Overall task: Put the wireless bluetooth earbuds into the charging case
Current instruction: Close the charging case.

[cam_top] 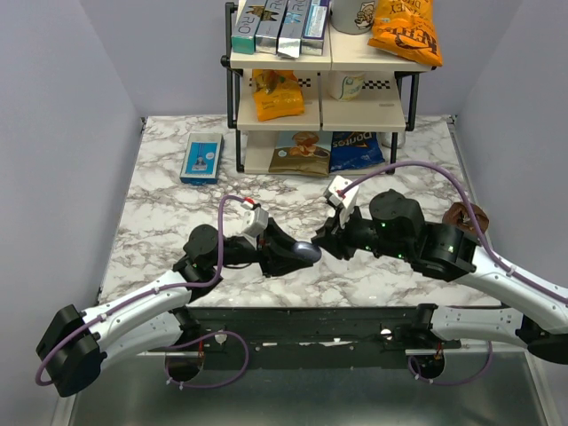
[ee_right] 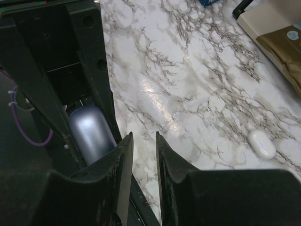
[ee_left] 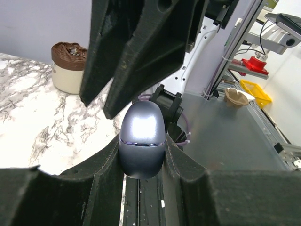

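Note:
The charging case [cam_top: 306,252] is a smooth bluish-grey oval. My left gripper [cam_top: 297,254] is shut on it and holds it near the table's front edge. In the left wrist view the case [ee_left: 141,136] sits pinched between both fingers, rounded end outward. My right gripper [cam_top: 325,241] faces it, close to the case's tip, its jaws a narrow gap apart with nothing between them [ee_right: 143,136]. The case also shows in the right wrist view [ee_right: 89,129], just left of the right fingers. One white oval object lies on the marble beyond the right gripper.
A shelf rack [cam_top: 319,98] with snack bags stands at the back. A blue rectangular box [cam_top: 202,157] lies at the back left. A brown-lidded jar [cam_top: 466,217] stands at the right edge, also in the left wrist view [ee_left: 69,66].

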Controlling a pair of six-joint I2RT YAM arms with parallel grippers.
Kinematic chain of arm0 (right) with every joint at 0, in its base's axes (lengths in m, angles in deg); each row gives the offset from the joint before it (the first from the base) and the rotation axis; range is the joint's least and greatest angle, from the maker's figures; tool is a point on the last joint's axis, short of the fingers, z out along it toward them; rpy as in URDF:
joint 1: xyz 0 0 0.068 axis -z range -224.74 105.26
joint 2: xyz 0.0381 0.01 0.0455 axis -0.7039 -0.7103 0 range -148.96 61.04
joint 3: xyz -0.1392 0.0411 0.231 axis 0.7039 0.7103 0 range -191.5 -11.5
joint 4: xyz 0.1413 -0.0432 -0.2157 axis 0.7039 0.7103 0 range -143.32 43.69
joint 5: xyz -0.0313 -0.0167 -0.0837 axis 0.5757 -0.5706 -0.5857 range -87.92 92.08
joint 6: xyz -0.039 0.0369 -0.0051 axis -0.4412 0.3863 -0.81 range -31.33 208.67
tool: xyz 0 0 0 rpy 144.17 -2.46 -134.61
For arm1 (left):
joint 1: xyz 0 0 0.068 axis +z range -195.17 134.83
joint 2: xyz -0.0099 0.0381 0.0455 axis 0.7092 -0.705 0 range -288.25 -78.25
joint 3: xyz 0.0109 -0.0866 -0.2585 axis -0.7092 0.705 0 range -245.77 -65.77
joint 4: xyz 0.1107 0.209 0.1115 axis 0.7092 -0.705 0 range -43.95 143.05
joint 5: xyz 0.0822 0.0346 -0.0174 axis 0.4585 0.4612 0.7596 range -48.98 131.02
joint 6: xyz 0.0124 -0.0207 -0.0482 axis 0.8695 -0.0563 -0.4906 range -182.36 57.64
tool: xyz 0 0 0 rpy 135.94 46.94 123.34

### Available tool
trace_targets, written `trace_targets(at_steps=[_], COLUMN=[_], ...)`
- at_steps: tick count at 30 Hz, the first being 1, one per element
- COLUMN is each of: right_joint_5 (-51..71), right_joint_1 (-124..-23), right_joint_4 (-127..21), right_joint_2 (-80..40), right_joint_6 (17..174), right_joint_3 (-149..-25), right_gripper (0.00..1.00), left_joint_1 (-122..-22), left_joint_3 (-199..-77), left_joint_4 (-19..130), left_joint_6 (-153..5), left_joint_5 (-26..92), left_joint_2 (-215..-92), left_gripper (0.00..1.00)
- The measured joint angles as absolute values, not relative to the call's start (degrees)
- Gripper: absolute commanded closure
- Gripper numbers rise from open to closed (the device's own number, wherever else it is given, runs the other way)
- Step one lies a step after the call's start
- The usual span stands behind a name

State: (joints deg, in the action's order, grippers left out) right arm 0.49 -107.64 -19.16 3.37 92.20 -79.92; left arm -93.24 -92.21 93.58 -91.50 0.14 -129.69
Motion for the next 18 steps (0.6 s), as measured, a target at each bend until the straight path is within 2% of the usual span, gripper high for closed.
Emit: trace_targets(at_steps=[2, 5, 8, 13, 18], right_joint_5=[1.26, 1.21, -2.98, -9.02, -11.6], right_joint_1=[-107.64, -107.64, -107.46, -99.59, -93.37], right_joint_4=[-19.19, -19.19, -19.16, -19.45, -20.19], right_joint_2=[3.37, 3.41, 4.02, 6.14, 6.6], right_joint_6=[92.14, 92.29, 93.91, 100.68, 106.43], right_joint_3=[-79.71, -79.66, -79.55, -78.77, -73.98], right_gripper=[0.64, 0.55, 0.5, 0.44, 0.43], left_joint_1=[-93.24, -93.24, -93.29, -93.22, -91.32], left_joint_3=[-92.21, -92.21, -92.21, -93.5, -99.25], left_joint_4=[93.54, 93.47, 92.62, 84.82, 76.64], left_joint_6=[-91.37, -91.26, -90.85, -89.45, -91.72], left_joint_5=[0.21, 0.27, 1.28, 11.86, 24.99], left_joint_2=[-129.69, -129.69, -129.69, -132.25, -143.64], left_gripper=[1.0, 1.0, 1.0, 1.0, 1.0])
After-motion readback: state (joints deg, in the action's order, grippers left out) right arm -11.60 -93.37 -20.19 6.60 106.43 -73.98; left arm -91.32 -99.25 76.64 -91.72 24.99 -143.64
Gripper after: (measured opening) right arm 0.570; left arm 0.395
